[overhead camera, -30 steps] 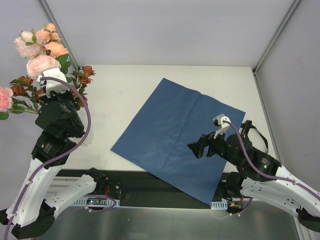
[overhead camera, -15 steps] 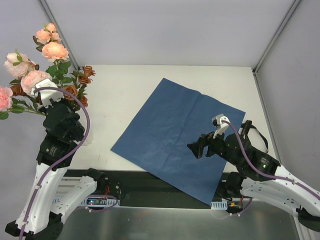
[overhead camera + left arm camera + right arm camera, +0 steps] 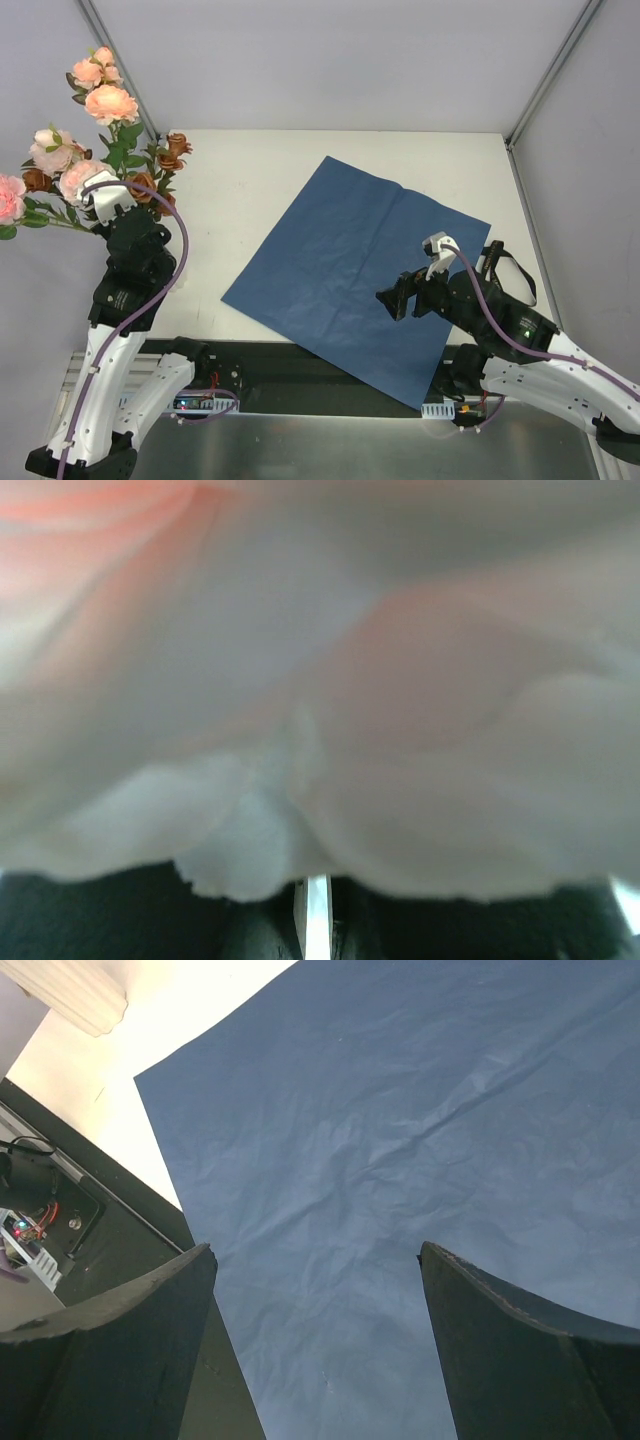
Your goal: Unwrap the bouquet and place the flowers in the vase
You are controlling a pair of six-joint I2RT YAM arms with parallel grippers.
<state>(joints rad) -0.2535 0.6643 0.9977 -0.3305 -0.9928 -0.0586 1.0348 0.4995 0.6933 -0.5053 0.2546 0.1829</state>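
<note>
The flowers (image 3: 100,140), pink and rust-orange roses on green leafy stems, stand mostly in the vase at the table's far left. My left gripper (image 3: 112,205) is shut on the stem of the pale pink blooms only, its fingertips buried among the leaves. Blurred pink petals (image 3: 330,680) fill the left wrist view, and only a thin bright slit shows between the dark fingers (image 3: 255,935). The blue paper (image 3: 350,270) lies unfolded and flat on the white table (image 3: 250,180). My right gripper (image 3: 395,298) hovers open over its near right part, nothing between its fingers (image 3: 160,1310). The white ribbed vase (image 3: 70,995) shows only in the right wrist view, at the far left corner.
A black strip (image 3: 330,375) with a small circuit board (image 3: 195,403) runs along the table's near edge. Grey walls and metal frame posts (image 3: 120,70) close in the table on the left, back and right.
My left arm has come down, bringing only the pale pink blooms with it; the blooms have shifted and spread. The right arm has barely moved.
</note>
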